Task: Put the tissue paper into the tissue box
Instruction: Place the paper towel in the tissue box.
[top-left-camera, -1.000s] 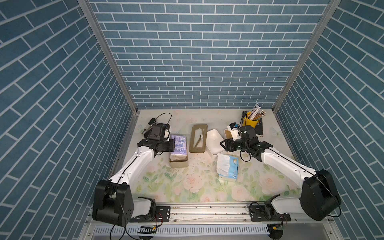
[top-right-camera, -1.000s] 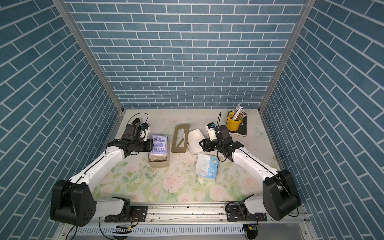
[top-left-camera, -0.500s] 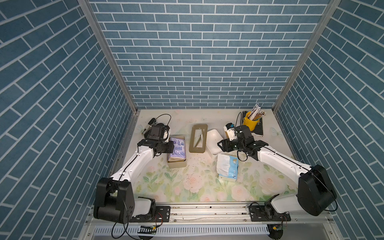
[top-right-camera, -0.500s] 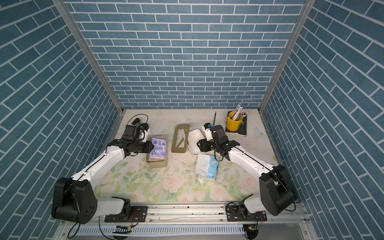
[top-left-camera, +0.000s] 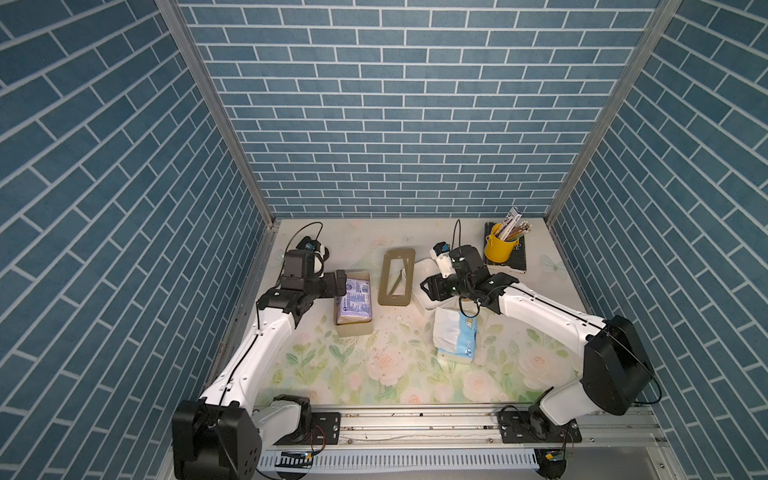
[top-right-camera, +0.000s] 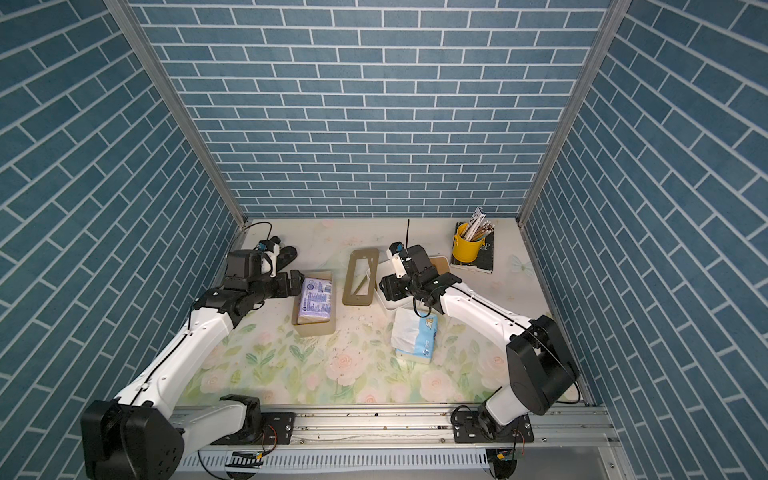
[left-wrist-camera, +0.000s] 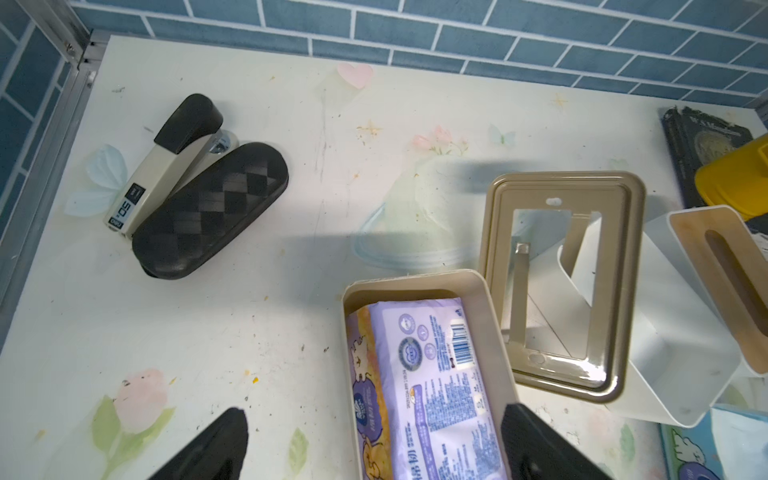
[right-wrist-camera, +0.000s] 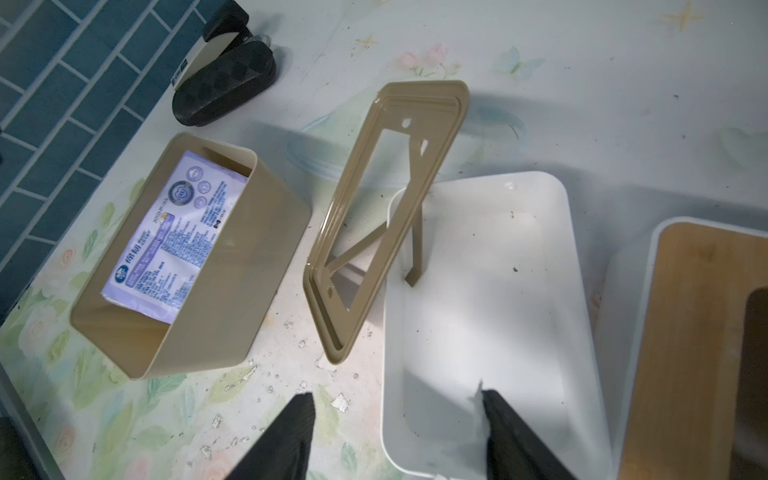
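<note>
- My left gripper (top-left-camera: 341, 284) is open at the tan box's (top-left-camera: 353, 329) 10 o'clock corner, with the purple tissue pack (top-left-camera: 355, 297) inside.
- My right gripper (top-left-camera: 428, 287) is open and empty. The blue tissue pack (top-left-camera: 455, 337) lies on the table (top-left-camera: 332, 374) at its 5 o'clock, long axis 12-to-6.

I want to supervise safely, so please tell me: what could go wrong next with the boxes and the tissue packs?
1. The purple tissue pack seems to lie slanted in the tan tissue box; the tan lid may not seat.
2. That lid leans on the white box; the open right gripper, astride that box's rim, could bump it and topple the lid.
</note>
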